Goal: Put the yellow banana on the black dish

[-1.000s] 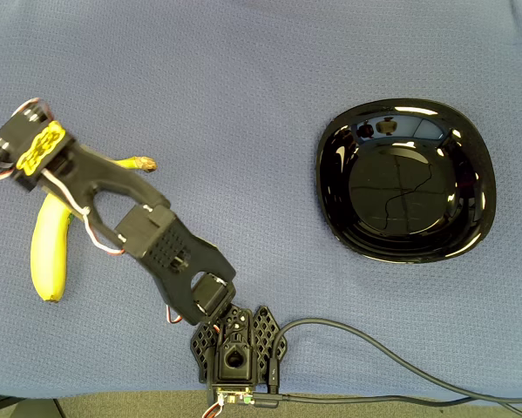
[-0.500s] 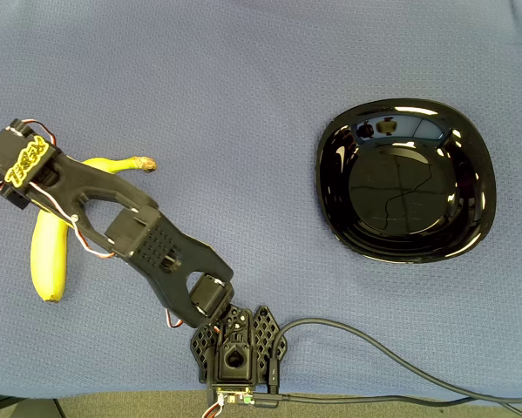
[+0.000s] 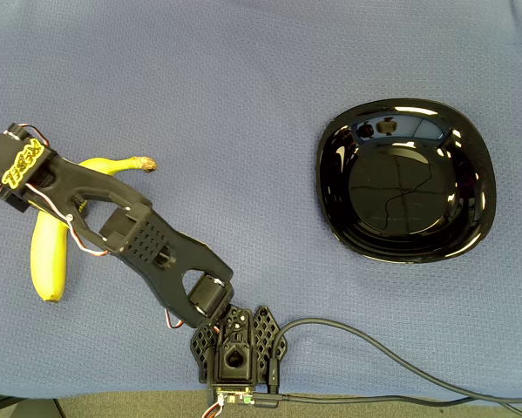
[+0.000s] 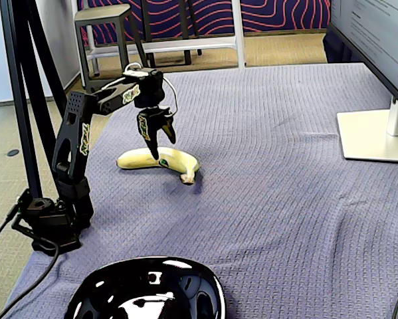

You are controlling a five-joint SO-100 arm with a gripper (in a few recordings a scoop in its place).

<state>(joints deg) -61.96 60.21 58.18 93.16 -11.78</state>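
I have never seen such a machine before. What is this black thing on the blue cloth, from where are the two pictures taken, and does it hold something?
The black thing is a small robot arm with jointed segments, fixed at its base to a table covered by a blue cloth. At its end is a gripper, two fingers that work like tongs.

One picture is taken from a camera straight above, looking down. The other comes from a camera standing at the table's edge, near the dish, looking across.

Two things lie on the cloth: a yellow banana and a glossy black dish, well apart from each other.

Nothing is held yet. In the fixed view the gripper points down just above the banana's middle, fingers slightly apart, and the banana lies flat on the cloth. The dish is empty.
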